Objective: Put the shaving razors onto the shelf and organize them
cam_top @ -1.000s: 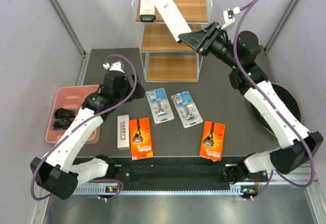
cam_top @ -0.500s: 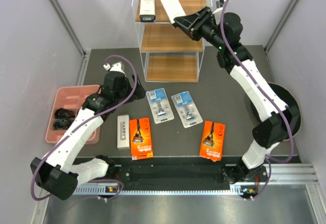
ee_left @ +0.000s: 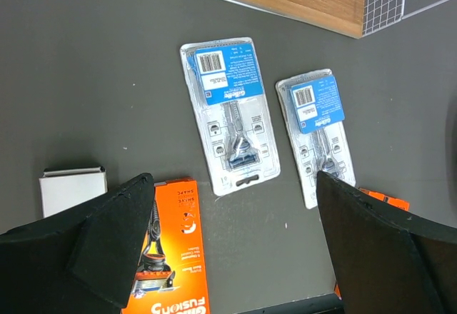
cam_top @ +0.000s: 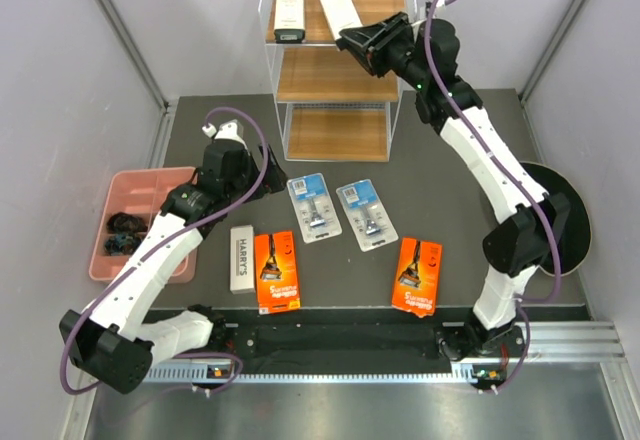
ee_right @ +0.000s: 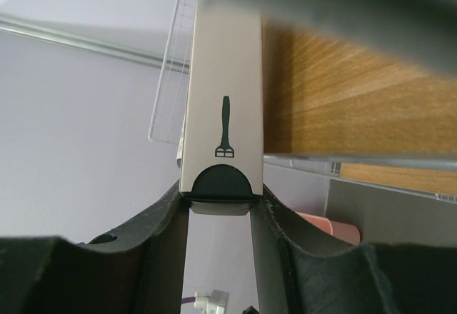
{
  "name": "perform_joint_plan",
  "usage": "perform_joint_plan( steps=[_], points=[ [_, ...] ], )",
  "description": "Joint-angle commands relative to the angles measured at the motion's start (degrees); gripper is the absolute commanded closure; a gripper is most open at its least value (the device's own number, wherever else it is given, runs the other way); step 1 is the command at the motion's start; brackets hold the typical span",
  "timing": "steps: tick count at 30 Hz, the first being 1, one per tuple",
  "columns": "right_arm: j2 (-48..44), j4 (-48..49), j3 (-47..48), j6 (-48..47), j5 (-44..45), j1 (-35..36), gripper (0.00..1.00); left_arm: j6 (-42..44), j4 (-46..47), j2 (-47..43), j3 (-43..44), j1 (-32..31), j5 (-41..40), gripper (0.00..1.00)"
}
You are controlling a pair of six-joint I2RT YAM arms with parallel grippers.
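The shelf (cam_top: 400, 60) stands at the back, and one white box (cam_top: 289, 10) lies on its top tier. My right gripper (cam_top: 354, 40) is shut on the near end of a second white box (cam_top: 336, 0), held over that tier beside the first. In the right wrist view, this box (ee_right: 221, 100) sits clamped between the fingers (ee_right: 164, 221). On the table lie two blue blister packs (cam_top: 315, 208) (cam_top: 366, 214), two orange cards (cam_top: 276, 271) (cam_top: 418, 275) and the HARRY'S box (cam_top: 241, 257). My left gripper (ee_left: 233, 180) hangs open above them, holding nothing.
A pink compartment tray (cam_top: 155, 180) with dark small items sits at the table's left edge. A black round object (cam_top: 575, 210) lies at the right, partly under the right arm. Grey walls close in on both sides.
My right arm has carried the white box back and slightly down, from in front of the shelf to over the top tier. The left arm has not moved.
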Motion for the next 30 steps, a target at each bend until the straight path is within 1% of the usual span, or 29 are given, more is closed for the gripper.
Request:
perform_joint_plan(
  steps=[1, 7, 19, 23, 25, 30],
  points=[
    [3.2, 0.6, 7.2, 2.5, 1.4, 1.2, 0.98, -0.1, 2.2, -1.2, 0.3, 0.1, 0.2, 0.01],
    [5.4, 1.5, 8.8, 4.9, 3.1, 3.1, 0.97, 1.0, 0.3, -1.9, 2.7, 0.1, -0.9, 0.01],
    [9.0, 1.3, 13.1, 5.6, 3.2, 6.4, 0.94, 2.5, -2.2, -3.2, 4.5, 0.1, -2.0, 0.01],
    [6.6, 3.5, 9.9, 5.3, 4.0, 7.1, 0.95, 2.5, -2.5, -3.5, 4.3, 0.1, -2.0, 0.01],
    [3.8, 4.5, 6.6, 4.4, 5.7, 7.2, 0.96, 2.7, -2.5, -3.6, 4.0, 0.1, -2.1, 0.01],
    [1.0, 1.0, 6.2, 0.6, 8.3, 6.7, 0.97, 2.7, -2.5, -3.6, 3.7, 0.2, -1.8, 0.01]
  ],
)
